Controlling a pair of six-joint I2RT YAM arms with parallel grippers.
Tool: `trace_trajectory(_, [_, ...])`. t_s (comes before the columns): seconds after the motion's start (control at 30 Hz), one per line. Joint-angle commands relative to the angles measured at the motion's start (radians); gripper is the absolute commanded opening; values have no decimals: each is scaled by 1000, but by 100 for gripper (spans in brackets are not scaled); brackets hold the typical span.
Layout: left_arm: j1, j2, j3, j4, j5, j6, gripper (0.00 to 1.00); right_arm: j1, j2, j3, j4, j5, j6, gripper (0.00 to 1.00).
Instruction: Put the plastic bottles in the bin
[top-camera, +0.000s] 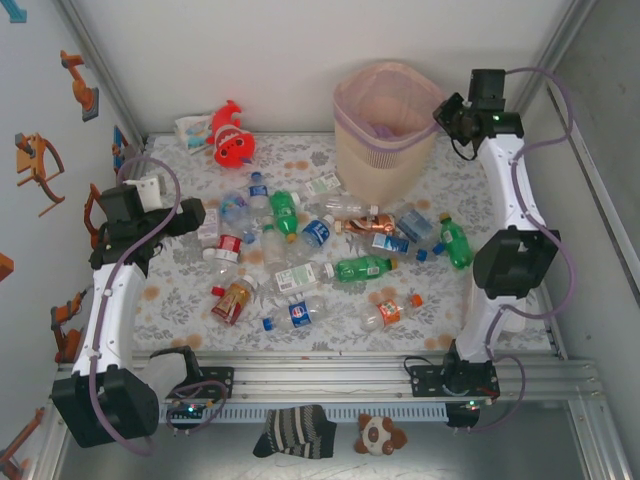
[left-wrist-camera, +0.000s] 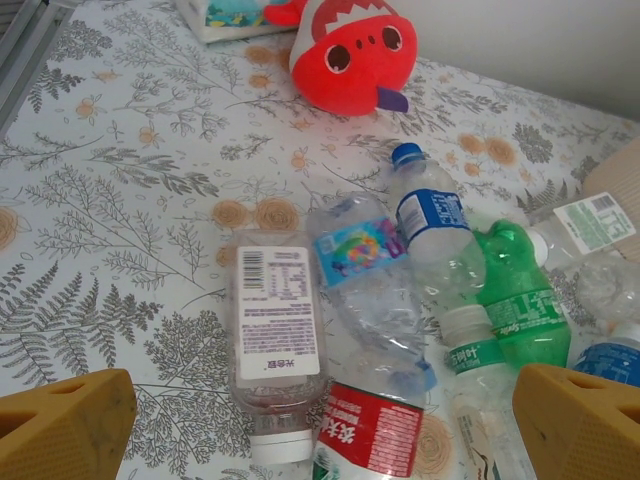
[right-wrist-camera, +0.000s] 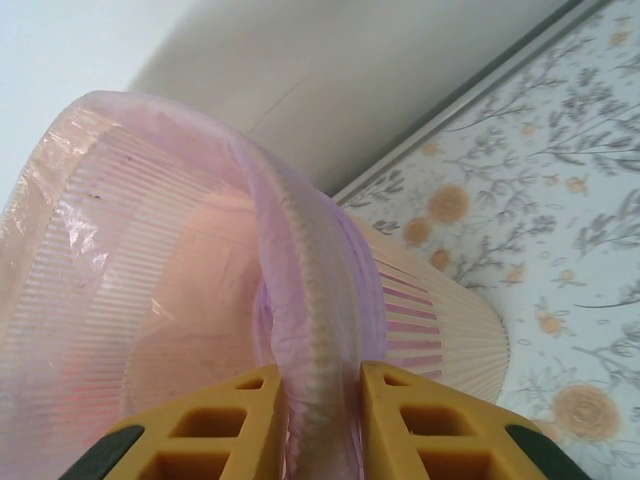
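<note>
Right fingers closed narrow on the rim of the bin, with the translucent liner pinched between them. Left fingers spread wide and empty, poised above a clear bottle with a white label. That bottle touches a red-labelled bottle at its cap end and a crumpled clear one along its side. The plastic bottles lie scattered over the middle of the surface; the bin stands at its far side, right of centre.

Likely hazards:
- A pull on the rim may tip the tall bin or drag the thin liner off its edge, since the grip is high on the wall.
- A left closure among touching bottles may catch two at once.
- A smooth, round bottle may roll or squirt out from between the fingers.
- The red fish plush lies just beyond the bottles and could be mistaken for one.
</note>
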Motion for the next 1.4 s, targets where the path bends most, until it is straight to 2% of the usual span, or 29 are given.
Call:
trace_trajectory(0.0, [5,4,-6,4,14,-17,96,50,58,14,-106,-77,-11,24])
trace_trajectory(0.27, [5,13,-4,3,15,-17,96,71,72,36,-130,-102,-36,25])
trace_trajectory(0.67, [5,8,-3,-4,-2,-9,96,67,66,237,-306,9,-211,56])
trace_trajectory(0.83, [5,5,-3,-7,-10,-4,96,56,-6,216,-341,34,-287,59])
trace_trajectory(0.93, [5,8,-3,-8,-11,-5,96,56,-65,169,-362,20,-355,59])
trace_trajectory(1.13, [5,9,-1,-9,-12,-4,96,57,-216,-30,-387,-12,-471,59])
trace_trajectory(1.37, [6,7,0,-15,-16,0,96,77,-424,-366,-380,19,-380,59])
